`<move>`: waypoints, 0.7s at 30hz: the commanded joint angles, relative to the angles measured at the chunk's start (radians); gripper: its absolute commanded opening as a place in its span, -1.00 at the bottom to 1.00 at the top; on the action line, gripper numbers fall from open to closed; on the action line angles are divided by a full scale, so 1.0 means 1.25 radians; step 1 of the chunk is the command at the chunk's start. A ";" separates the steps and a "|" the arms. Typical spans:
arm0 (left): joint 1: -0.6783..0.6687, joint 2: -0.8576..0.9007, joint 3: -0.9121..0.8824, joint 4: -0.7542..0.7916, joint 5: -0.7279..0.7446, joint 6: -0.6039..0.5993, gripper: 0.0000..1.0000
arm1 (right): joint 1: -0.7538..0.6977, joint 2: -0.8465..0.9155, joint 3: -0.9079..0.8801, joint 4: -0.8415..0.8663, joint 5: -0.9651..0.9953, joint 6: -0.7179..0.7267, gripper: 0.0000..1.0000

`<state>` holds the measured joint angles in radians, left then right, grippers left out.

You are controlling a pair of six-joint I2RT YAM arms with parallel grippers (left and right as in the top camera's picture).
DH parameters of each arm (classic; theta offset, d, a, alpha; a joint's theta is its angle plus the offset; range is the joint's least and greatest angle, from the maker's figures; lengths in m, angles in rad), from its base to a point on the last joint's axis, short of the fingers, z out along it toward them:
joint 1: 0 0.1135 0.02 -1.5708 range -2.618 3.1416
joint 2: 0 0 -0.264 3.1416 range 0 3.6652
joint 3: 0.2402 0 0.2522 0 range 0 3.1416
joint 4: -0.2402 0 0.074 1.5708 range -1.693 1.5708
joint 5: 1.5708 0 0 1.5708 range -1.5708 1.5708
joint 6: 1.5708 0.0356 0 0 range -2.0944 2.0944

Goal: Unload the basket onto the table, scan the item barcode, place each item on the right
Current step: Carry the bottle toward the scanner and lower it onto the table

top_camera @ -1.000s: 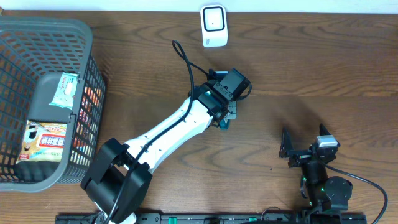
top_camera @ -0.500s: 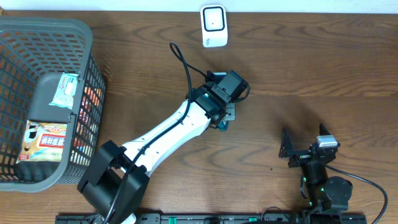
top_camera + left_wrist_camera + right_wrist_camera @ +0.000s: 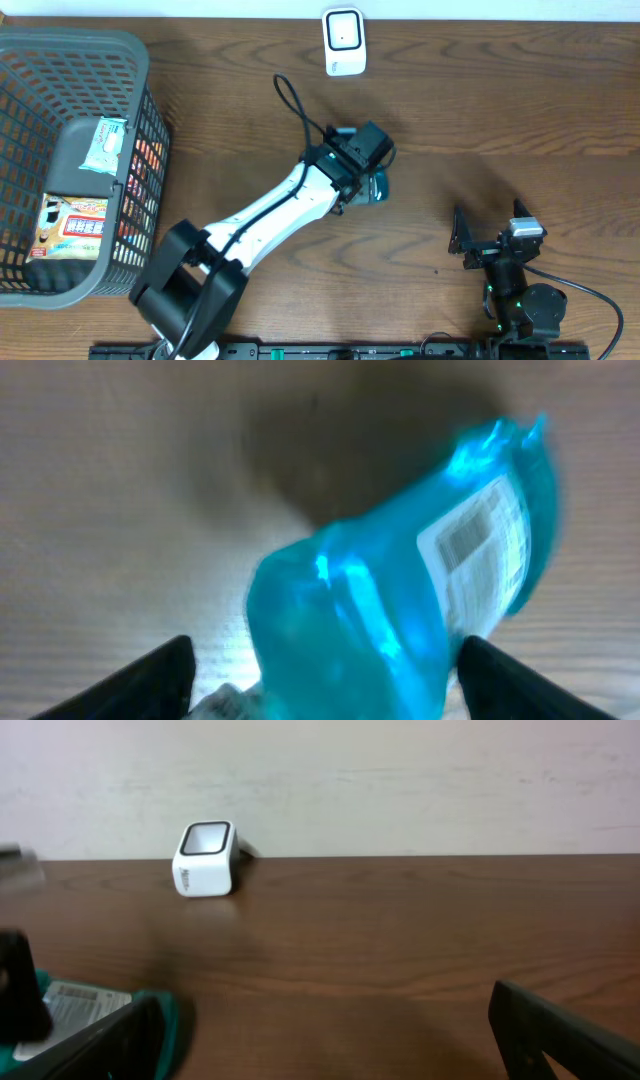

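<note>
The item is a teal plastic packet (image 3: 377,188) with a white barcode label (image 3: 482,542), lying on the brown table just right of my left wrist. In the left wrist view the packet (image 3: 400,610) sits between the spread black fingers without either one pressing on it. My left gripper (image 3: 370,178) is open over it. The white scanner (image 3: 343,41) stands at the table's far edge, also visible in the right wrist view (image 3: 206,858). My right gripper (image 3: 487,228) rests open near the front right, nothing between its fingers (image 3: 330,1045). The packet (image 3: 90,1008) shows at that view's left edge.
A grey mesh basket (image 3: 140,70) stands at the left and holds several packaged goods, among them a pale green packet (image 3: 104,146) and an orange-labelled one (image 3: 72,228). A black cable (image 3: 295,100) loops from the left arm toward the scanner.
My left gripper's jaws have spread apart and let go of the teal packet. The packet now lies a little further right, and the wrist has drawn slightly back.
</note>
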<state>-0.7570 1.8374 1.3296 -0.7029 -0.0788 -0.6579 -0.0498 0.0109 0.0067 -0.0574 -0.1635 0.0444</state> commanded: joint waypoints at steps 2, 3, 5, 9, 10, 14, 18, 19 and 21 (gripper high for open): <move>-0.002 0.003 -0.012 -0.018 -0.009 0.005 0.80 | 0.005 -0.003 -0.001 -0.003 0.003 -0.006 0.99; -0.002 -0.003 -0.012 -0.020 -0.009 0.005 0.82 | 0.005 -0.003 -0.001 -0.003 0.003 -0.006 0.99; -0.002 -0.019 -0.012 -0.020 -0.009 0.007 0.84 | 0.005 -0.003 -0.001 -0.003 0.003 -0.006 0.98; -0.002 -0.052 -0.012 -0.027 -0.009 0.007 0.86 | 0.005 -0.003 -0.001 -0.003 0.003 -0.006 0.99; -0.002 -0.064 -0.012 -0.029 -0.009 0.007 0.86 | 0.005 -0.003 -0.001 -0.003 0.003 -0.006 0.99; -0.002 -0.113 -0.012 -0.035 -0.009 0.008 0.86 | 0.005 -0.003 -0.001 -0.003 0.003 -0.006 0.98; -0.002 -0.157 -0.012 -0.035 -0.010 0.016 0.86 | 0.005 -0.003 -0.001 -0.003 0.003 -0.006 0.99; -0.002 -0.167 -0.012 -0.035 -0.010 0.017 0.87 | 0.005 -0.003 -0.001 -0.003 0.003 -0.006 0.98; -0.001 -0.193 -0.012 -0.035 -0.010 0.028 0.87 | 0.005 -0.003 -0.001 -0.003 0.003 -0.006 0.98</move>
<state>-0.7612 1.6432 1.3113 -0.7403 -0.0780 -0.6533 -0.0498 0.0109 0.0067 -0.0574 -0.1635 0.0444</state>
